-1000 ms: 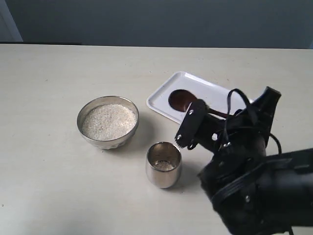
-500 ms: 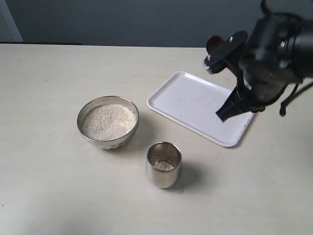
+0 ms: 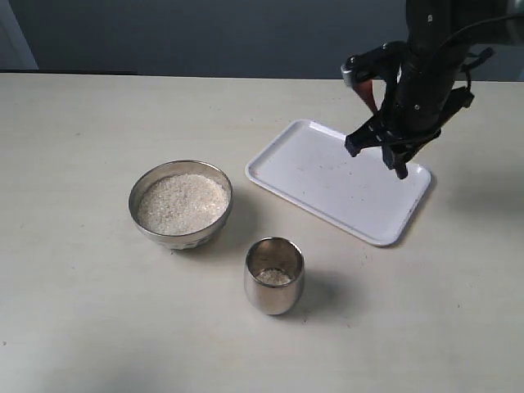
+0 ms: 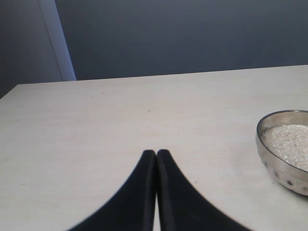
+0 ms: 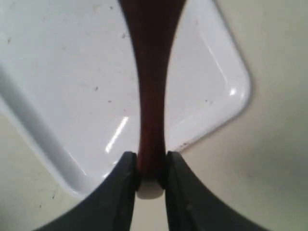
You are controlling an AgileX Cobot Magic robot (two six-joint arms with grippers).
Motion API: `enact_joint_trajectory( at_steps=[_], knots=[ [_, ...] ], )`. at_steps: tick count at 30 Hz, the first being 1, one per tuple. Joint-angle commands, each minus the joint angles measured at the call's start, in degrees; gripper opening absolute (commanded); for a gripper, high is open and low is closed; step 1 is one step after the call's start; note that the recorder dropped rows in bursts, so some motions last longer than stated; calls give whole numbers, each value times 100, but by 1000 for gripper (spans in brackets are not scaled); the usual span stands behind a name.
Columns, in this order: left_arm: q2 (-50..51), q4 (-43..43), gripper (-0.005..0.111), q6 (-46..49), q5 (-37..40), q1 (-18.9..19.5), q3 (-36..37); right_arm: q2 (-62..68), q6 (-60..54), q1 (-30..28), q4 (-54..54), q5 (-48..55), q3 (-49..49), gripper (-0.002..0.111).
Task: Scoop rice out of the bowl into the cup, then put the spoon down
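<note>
Right end effector (image 5: 150, 168) is clenched on the tip of the slim handle of the glossy reddish-brown wooden spoon (image 5: 151, 96). In the right wrist view the handle runs out from between the fingers and widens toward the scoop, which is cut off by the frame. The spoon is held over the white rectangular tray (image 3: 327, 176), close to one of its rounded corners; can't tell if it touches the tray. The tray sits toward the far-right corner of the pale bench (image 3: 82, 123), angled to the far edge, with a few specks on it and nothing lying in it. The wide shiny metal bowl (image 3: 135, 192) is left of the tray, about mid-bench, and filled with off-white rice (image 3: 182, 203). The small steel cup (image 3: 274, 299) stands upright toward the near edge, just right of the bowl and apart from it, with a thin layer of grains at the bottom. Left end effector (image 4: 156, 155) has its fingers pressed together, holding nothing, above bare bench on the left side, with the bowl at the edge of its view.
</note>
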Motion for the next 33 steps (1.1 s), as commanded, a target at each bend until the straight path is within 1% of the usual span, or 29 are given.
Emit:
enact_joint_trajectory(
  at_steps=[1, 8, 10, 14, 15, 16, 21, 23, 25, 27, 29, 30, 33],
  knots=[
    [-25, 25, 1, -27, -78, -44, -14, 709, -164, -40, 192, 173, -358, -1],
    [-25, 25, 1, -27, -78, -44, -14, 1515, -346, -40, 260, 672, -951, 0],
    [-25, 25, 1, -27, -78, -44, -14, 1627, -346, -40, 260, 718, -1058, 6],
    [-25, 25, 1, -27, -78, -44, -14, 1715, -356, -40, 260, 718, -1212, 29],
    [-25, 25, 1, -27, -78, -44, -14, 1724, -356, -40, 245, 718, -1222, 33],
    [-25, 25, 1, -27, -78, -44, -14, 1727, -356, -40, 245, 718, -1222, 35],
    [-25, 25, 1, -27, -78, -44, -14, 1761, -356, -40, 245, 721, -1222, 35],
    [-25, 25, 1, -27, -78, -44, -14, 1738, -356, -40, 245, 770, -1230, 35],
    [-25, 25, 1, -27, -78, -44, -14, 1680, -356, -40, 245, 926, -1246, 32],
    [-25, 25, 1, -27, -78, -44, -14, 1564, -356, -40, 274, 1064, -1246, 23],
    [-25, 25, 1, -27, -78, -44, -14, 1359, -356, -40, 413, 1078, -1246, 9],
    [-25, 25, 1, -27, -78, -44, -14, 1202, -356, -40, 509, 984, -1246, 1],
    [-25, 25, 1, -27, -78, -36, -14, 604, -343, -40, 871, 452, -1246, -1]
  ],
)
